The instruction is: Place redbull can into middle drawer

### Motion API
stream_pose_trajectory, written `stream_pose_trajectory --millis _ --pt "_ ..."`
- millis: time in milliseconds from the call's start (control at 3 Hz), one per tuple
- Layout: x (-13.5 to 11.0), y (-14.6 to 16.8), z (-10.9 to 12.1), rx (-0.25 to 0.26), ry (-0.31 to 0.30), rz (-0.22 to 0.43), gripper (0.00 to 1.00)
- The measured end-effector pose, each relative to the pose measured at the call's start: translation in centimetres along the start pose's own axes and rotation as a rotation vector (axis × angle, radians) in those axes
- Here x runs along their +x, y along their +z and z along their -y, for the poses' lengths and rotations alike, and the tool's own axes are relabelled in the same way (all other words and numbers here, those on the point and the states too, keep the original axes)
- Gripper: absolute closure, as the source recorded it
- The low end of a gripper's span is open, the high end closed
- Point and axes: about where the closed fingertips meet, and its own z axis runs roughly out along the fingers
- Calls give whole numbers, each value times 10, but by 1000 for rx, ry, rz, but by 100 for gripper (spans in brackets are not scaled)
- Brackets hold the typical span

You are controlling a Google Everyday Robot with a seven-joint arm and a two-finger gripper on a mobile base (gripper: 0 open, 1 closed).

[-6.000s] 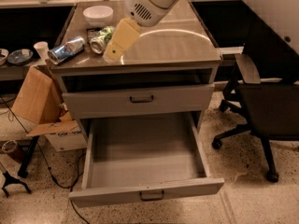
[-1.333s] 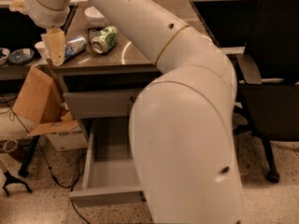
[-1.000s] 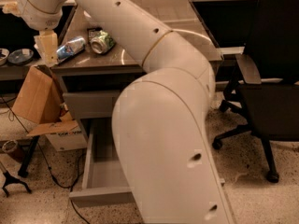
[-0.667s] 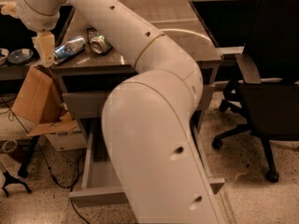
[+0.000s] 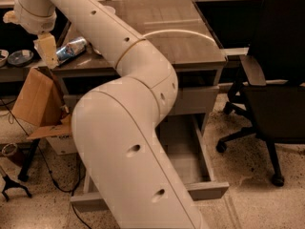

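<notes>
The gripper (image 5: 47, 51) hangs at the worktop's (image 5: 176, 18) left edge, just beside the lying can (image 5: 72, 48); whether it grips cannot be told. The drawer (image 5: 183, 149) stands open.

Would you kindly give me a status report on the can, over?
Gripper at left edge of desk, beside redbull can. Can lying on desktop, not lifted. Middle drawer open; arm hides most of it.

A cardboard box (image 5: 34, 101) is seen just below the gripper (image 5: 47, 51), which hangs at the left edge of the cabinet top (image 5: 200, 13); a black office chair (image 5: 279, 80) is set well to its right.
</notes>
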Motion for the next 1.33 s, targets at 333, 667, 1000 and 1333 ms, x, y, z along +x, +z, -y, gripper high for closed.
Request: stream_pose_trajectory --millis 333,667,1000,1333 --pt "19 3 -9 -51 -6 -47 0" --pt "37 5 -23 -85 15 -70 0" --pt "55 5 -37 -105 40 -82 0" --pt "70 5 -49 -116 62 -85 0"
